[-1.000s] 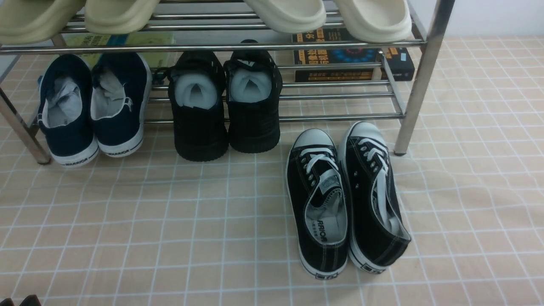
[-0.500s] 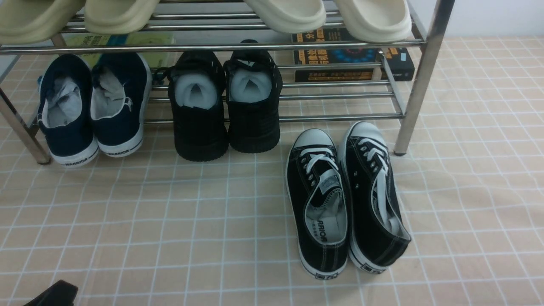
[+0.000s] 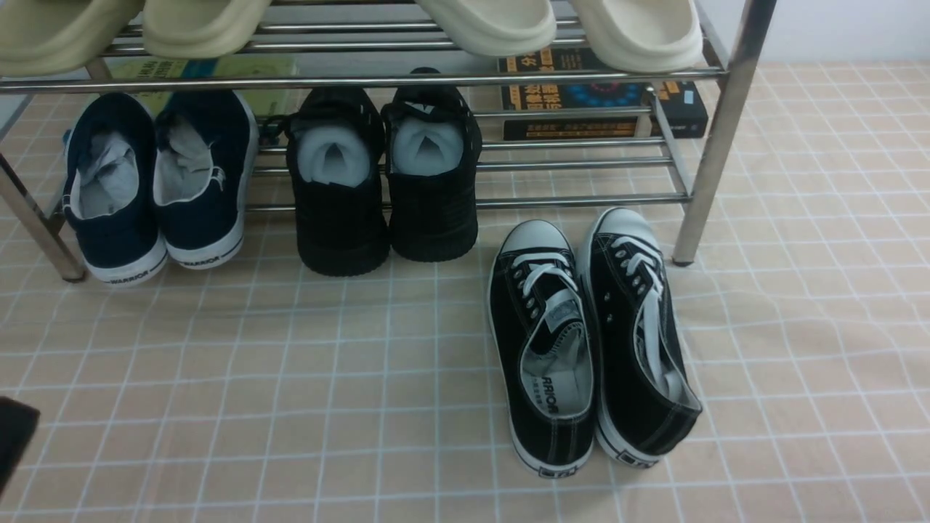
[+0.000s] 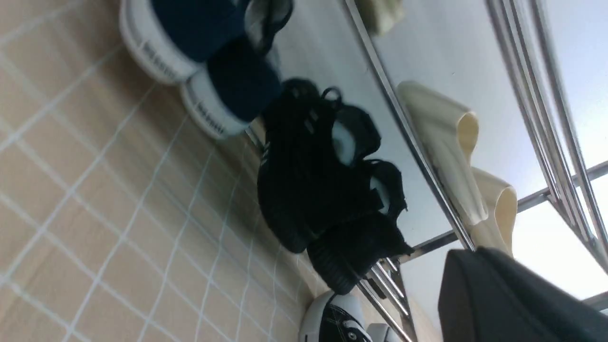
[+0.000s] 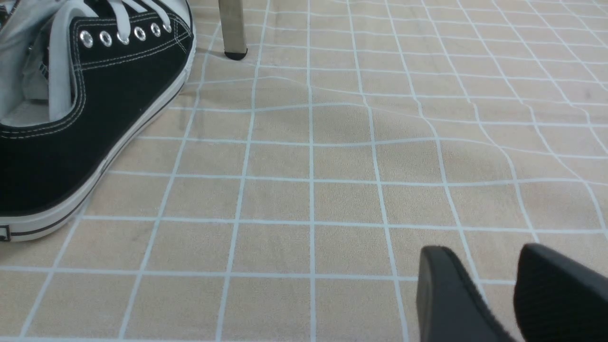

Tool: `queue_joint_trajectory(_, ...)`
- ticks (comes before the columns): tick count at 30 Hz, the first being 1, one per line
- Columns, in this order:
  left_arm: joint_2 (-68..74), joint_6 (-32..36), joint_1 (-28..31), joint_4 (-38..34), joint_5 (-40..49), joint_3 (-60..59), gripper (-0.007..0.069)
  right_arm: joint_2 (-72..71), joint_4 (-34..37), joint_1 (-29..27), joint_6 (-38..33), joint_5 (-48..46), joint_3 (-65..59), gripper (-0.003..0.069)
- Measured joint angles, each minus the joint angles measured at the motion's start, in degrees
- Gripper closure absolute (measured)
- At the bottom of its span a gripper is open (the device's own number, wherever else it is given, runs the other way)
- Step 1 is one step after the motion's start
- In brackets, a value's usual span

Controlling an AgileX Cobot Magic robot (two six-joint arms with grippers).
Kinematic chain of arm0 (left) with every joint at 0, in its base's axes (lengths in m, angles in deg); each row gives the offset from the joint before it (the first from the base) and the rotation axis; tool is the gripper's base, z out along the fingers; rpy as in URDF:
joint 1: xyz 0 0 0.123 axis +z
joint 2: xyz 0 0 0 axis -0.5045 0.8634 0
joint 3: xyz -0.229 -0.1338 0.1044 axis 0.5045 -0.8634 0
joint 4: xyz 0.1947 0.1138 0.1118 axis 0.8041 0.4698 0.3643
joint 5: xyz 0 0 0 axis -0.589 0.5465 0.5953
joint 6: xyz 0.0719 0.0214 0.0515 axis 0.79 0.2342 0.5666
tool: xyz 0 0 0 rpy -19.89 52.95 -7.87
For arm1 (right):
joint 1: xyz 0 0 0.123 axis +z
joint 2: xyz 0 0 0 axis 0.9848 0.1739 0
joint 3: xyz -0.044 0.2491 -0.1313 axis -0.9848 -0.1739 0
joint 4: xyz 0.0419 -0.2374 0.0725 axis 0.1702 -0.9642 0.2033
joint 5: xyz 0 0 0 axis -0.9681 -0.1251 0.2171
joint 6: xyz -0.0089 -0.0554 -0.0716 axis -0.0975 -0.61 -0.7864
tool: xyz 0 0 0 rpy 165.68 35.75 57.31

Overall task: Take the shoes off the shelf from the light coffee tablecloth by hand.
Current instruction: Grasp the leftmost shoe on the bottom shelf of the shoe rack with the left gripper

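Note:
The shoes, a navy pair with white "WARRIOR" soles (image 3: 152, 196), stand heels-out at the left end of the steel shelf's (image 3: 363, 81) lower tier; they also show blurred in the left wrist view (image 4: 209, 52). The light coffee tablecloth (image 3: 290, 378) lies under everything. My left gripper (image 3: 13, 439) shows only as a dark shape at the front view's left edge, well in front of the navy pair. In its wrist view its fingers (image 4: 468, 259) lie together with no gap and hold nothing. My right gripper (image 5: 479, 270) hovers low over bare cloth, slightly open and empty.
Black mesh sneakers (image 3: 385, 189) sit on the lower tier right of the navy pair. Black lace-up sneakers (image 3: 588, 341) lie on the cloth in front of the shelf's right leg (image 3: 716, 145). Cream slippers (image 3: 567, 25) sit on the upper tier, with books (image 3: 603, 98) behind.
My left gripper has risen from the bottom edge of the front view and swung up to its left edge. The shoes have not moved.

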Motion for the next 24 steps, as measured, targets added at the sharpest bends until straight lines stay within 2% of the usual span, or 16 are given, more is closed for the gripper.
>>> queue_joint_trajectory(3, 9.4, 0.4, 0.0, 5.0, 7.2, 7.5, 0.0624, 0.0, 0.0, 0.0, 0.0, 0.0, 0.0, 0.0419)
queue_joint_trajectory(4, 15.5, 0.8, 0.0, 7.9, 14.1, 11.2, 0.0624, 0.0, 0.0, 0.0, 0.0, 0.0, 0.0, 0.0419)
queue_joint_trajectory(5, 16.4, 0.9, 0.0, 8.8, 15.0, 12.2, 0.0624, 0.0, 0.0, 0.0, 0.0, 0.0, 0.0, 0.0419)
queue_joint_trajectory(6, 22.7, 1.3, 0.0, 12.0, 21.4, 15.4, 0.0624, 0.0, 0.0, 0.0, 0.0, 0.0, 0.0, 0.0419)
queue_joint_trajectory(8, 32.3, 1.6, 0.0, 18.0, 28.6, 20.7, 0.0624, 0.0, 0.0, 0.0, 0.0, 0.0, 0.0, 0.0419)
queue_joint_trajectory(9, 33.9, 1.6, 0.0, 18.6, 29.0, 21.2, 0.0624, 0.0, 0.0, 0.0, 0.0, 0.0, 0.0, 0.0419)
queue_joint_trajectory(10, 39.1, 1.7, 0.0, 24.3, 30.5, 25.8, 0.0624, 0.0, 0.0, 0.0, 0.0, 0.0, 0.0, 0.0419)
queue_joint_trajectory(14, 50.5, -0.9, 0.0, 35.9, 28.7, 37.5, 0.0621, 0.0, 0.0, 0.0, 0.0, 0.0, 0.0, 0.0419)
queue_joint_trajectory(18, 57.0, -6.1, 0.0, 41.8, 26.9, 43.9, 0.0601, 0.0, 0.0, 0.0, 0.0, 0.0, 0.0, 0.0419)
queue_joint_trajectory(21, 63.5, -13.4, 0.0, 45.1, 25.2, 47.8, 0.0532, 0.0, 0.0, 0.0, 0.0, 0.0, 0.0, 0.0419)
queue_joint_trajectory(23, 64.9, -15.6, 0.0, 45.2, 23.8, 48.4, 0.0505, 0.0, 0.0, 0.0, 0.0, 0.0, 0.0, 0.0419)
queue_joint_trajectory(24, 66.7, -18.5, 0.0, 45.3, 21.5, 49.1, 0.0462, 0.0, 0.0, 0.0, 0.0, 0.0, 0.0, 0.0419)
